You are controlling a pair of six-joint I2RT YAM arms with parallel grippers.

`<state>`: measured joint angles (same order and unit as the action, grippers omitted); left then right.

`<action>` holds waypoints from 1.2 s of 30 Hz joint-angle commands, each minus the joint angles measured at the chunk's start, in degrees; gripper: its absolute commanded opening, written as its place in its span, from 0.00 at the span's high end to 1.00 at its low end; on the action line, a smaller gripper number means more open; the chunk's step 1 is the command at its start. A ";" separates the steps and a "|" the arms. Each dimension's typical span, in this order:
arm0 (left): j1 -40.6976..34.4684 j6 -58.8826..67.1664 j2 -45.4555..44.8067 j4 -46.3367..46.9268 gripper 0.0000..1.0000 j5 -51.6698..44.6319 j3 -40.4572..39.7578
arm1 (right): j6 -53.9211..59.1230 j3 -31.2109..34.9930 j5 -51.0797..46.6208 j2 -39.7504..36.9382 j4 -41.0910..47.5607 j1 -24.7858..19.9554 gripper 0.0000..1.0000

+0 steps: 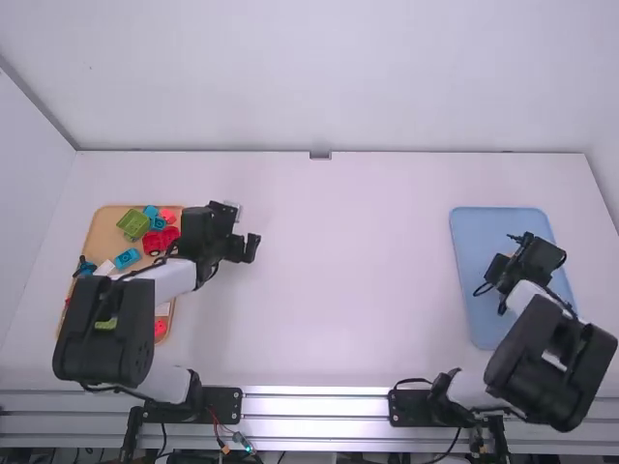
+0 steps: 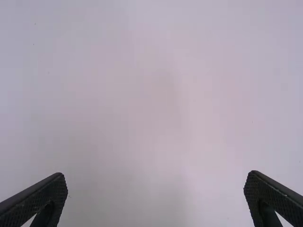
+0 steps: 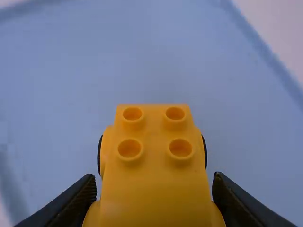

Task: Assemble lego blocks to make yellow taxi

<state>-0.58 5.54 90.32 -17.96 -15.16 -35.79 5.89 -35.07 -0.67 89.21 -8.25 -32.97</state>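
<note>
We think we are near the end: the yellow plastic taxi block with round bumps on top [image 3: 154,175] is over the smooth blue tray [image 1: 472,261], so our step now looks like putting it there. Next, we would bring it down gently and flat, then let go. If we let go while it is high or tilted, it could tip over.

The yellow block sits right between the two fingers of our black right gripper [image 1: 498,274], and they are clamped on its sides. Its bumps face the wrist camera. We cannot tell if its bottom touches the tray.

Our black left gripper [image 1: 244,248] has its fingers wide apart with nothing in them, over the white table [image 1: 338,280]. It is just beside the tan tray [image 1: 104,230] with green, red and blue blocks.
</note>
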 commanded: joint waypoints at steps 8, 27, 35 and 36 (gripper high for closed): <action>-4.50 0.22 -14.93 7.87 0.01 11.06 -0.33 | -1.75 -6.78 0.70 3.41 9.31 -0.42 0.01; -12.13 -1.23 -47.83 19.64 0.02 15.16 0.75 | -4.18 -9.79 0.67 -36.94 31.19 22.38 0.03; -6.52 -5.54 -53.43 17.96 0.12 15.16 6.35 | -5.89 -4.31 0.67 -42.42 25.71 27.86 0.13; -5.52 -5.54 -54.44 17.96 0.14 15.16 7.36 | -5.89 -3.34 0.67 -43.39 24.74 28.84 0.14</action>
<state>-7.68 1.43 37.74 -0.01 -0.73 -29.89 0.58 -39.92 0.27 47.66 17.23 -5.43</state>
